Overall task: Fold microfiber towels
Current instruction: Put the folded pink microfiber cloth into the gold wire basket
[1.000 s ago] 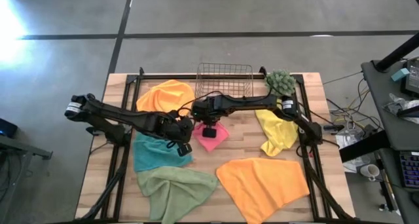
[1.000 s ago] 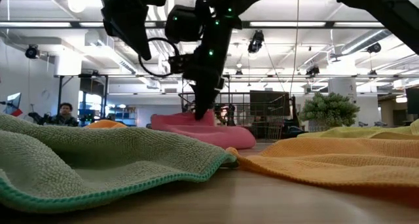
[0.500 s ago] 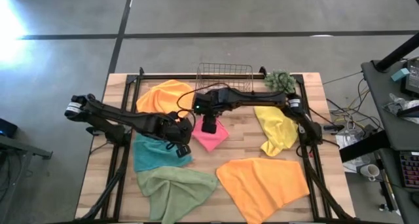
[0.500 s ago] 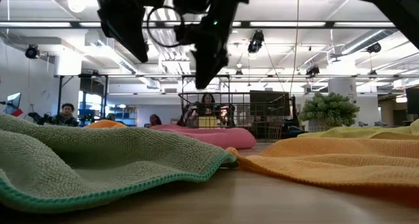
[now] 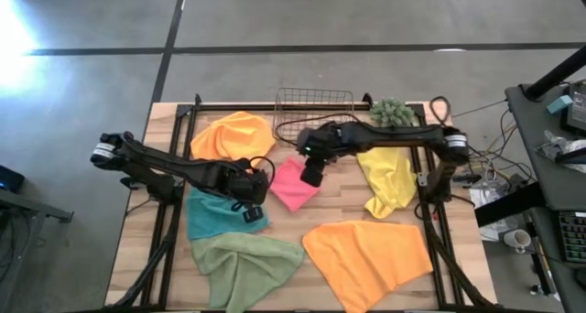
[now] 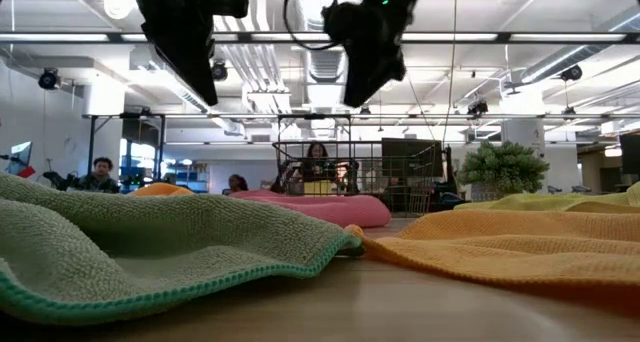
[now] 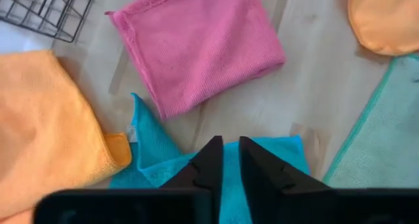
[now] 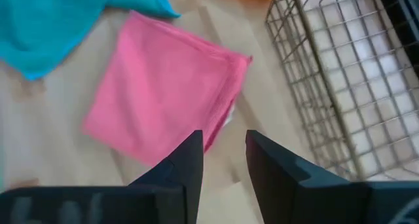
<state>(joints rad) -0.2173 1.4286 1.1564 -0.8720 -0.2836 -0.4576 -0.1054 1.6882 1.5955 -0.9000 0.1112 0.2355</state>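
1. Right gripper [image 5: 313,175] hangs above the table just past the pink towel's [image 5: 293,184] edge on the basket side, fingers a small gap apart, holding nothing.
2. Left gripper [image 5: 253,206] sits over the teal towel [image 5: 215,215], fingers nearly together, nothing between them.
3. Pink towel is folded into a small neat square, flat at mid-table, clear of both grippers.
4. Teal towel lies rumpled beside it; one corner points at the pink square.
5. Orange towel [image 5: 233,135] is bunched near the far edge, left of the wire basket [image 5: 314,110].
6. Second orange towel [image 5: 367,259] is spread wide at the near edge, sage green towel [image 5: 245,264] beside it, yellow towel [image 5: 387,179] crumpled on the right side.
7. Wire basket stands at the far edge; nothing shows inside it. Fuzzy green plant [image 5: 390,113] stands just right of it.
8. Bare wood shows around the pink square, mostly toward the yellow towel and the near orange one.
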